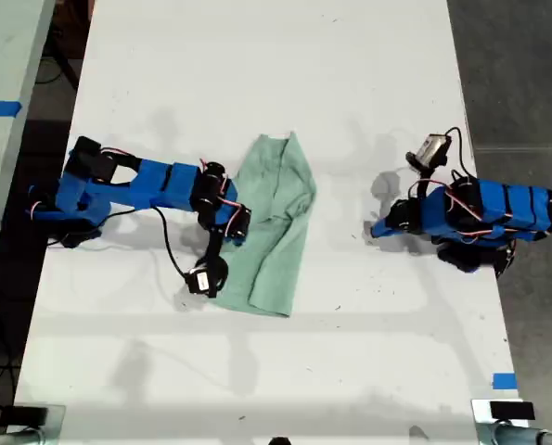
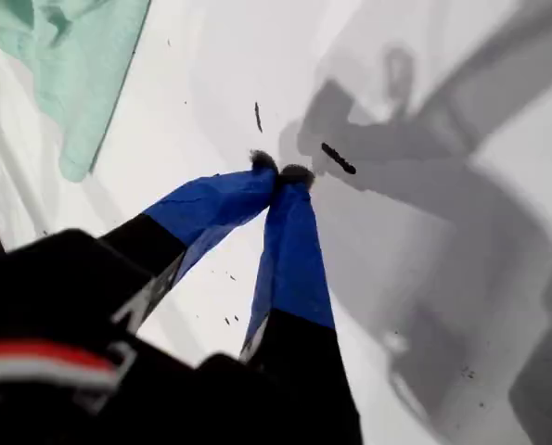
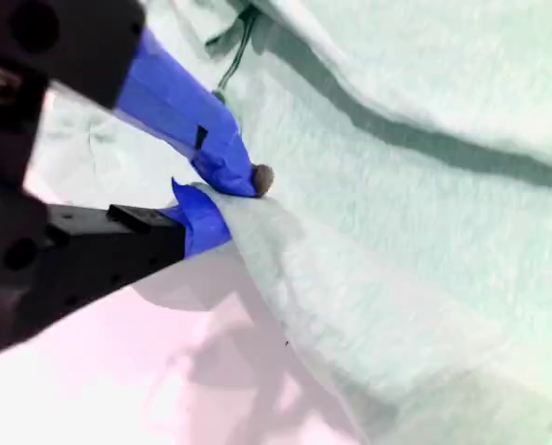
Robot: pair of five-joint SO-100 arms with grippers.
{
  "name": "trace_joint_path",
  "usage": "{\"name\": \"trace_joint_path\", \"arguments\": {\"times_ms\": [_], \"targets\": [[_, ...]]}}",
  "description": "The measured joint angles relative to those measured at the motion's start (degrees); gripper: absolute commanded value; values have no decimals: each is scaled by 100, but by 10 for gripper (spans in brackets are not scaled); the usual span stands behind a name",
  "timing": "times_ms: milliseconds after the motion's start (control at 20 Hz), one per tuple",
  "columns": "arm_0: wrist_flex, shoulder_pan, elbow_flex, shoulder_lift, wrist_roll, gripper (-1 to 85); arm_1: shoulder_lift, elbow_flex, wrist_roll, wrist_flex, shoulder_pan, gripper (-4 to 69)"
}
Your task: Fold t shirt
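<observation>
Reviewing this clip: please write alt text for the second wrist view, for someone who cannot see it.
My second gripper, its blue-taped jaws closed on a folded edge of the pale mint-green t shirt, seen close up. The wrinkled shirt fills most of the picture, with a dark fold line running across it, and bare white table shows beneath the gripper.

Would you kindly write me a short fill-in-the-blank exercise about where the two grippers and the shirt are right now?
1. My second gripper is pinching an edge of the pale mint-green fabric t shirt, so it is shut on the ____.
2. My first gripper has its jaws closed over the bare ____ table.
3. In the exterior view, the arm at the shirt is on the view's ____ side.

Missing words: t shirt; white; left
</observation>
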Motion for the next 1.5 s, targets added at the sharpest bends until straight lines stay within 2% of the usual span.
{"name": "trace_joint_path", "arguments": {"times_ms": [150, 200, 250, 350, 400, 450, 550, 750, 950, 1100, 1150, 1200, 1250, 1350, 1500], "targets": [[-378, -26, -53, -105, 185, 13, 0, 0, 0, 0, 0, 19], [-563, -44, -53, -149, 237, 51, 0, 0, 0, 0, 0, 19], [-756, -70, -70, -229, 325, 124, 0, 0, 0, 0, 0, 19], [-1204, -62, -70, -378, 466, 195, 0, 0, 0, 0, 0, 19], [-1441, -62, -79, -457, 527, 278, 0, 0, 0, 0, 0, 19], [-1652, -62, -79, -527, 624, 322, 0, 0, 0, 0, 0, 19], [-1995, -62, -88, -606, 712, 276, 0, 0, 0, 0, 0, 19], [-1872, -44, -97, -905, 272, 272, 0, 0, 0, 0, 0, 19], [-1564, -44, -88, -905, 264, 272, 0, 0, 0, 0, 0, 19], [-967, -44, -88, -246, 264, 272, 0, 0, 0, 0, 0, 19], [-694, -44, -88, 97, 264, 239, 0, 0, 0, 0, 0, 19], [-396, -44, -88, 457, 264, 93, 0, 0, 0, 0, 0, 19], [-167, -44, -26, 879, 264, -1, 0, 0, 0, 0, 0, 19], [88, -105, 519, 1986, 264, -1, 0, 0, 0, 0, 0, 19], [-53, -316, 1934, 3902, 264, -1, 0, 0, 0, 0, 0, 19]]}}
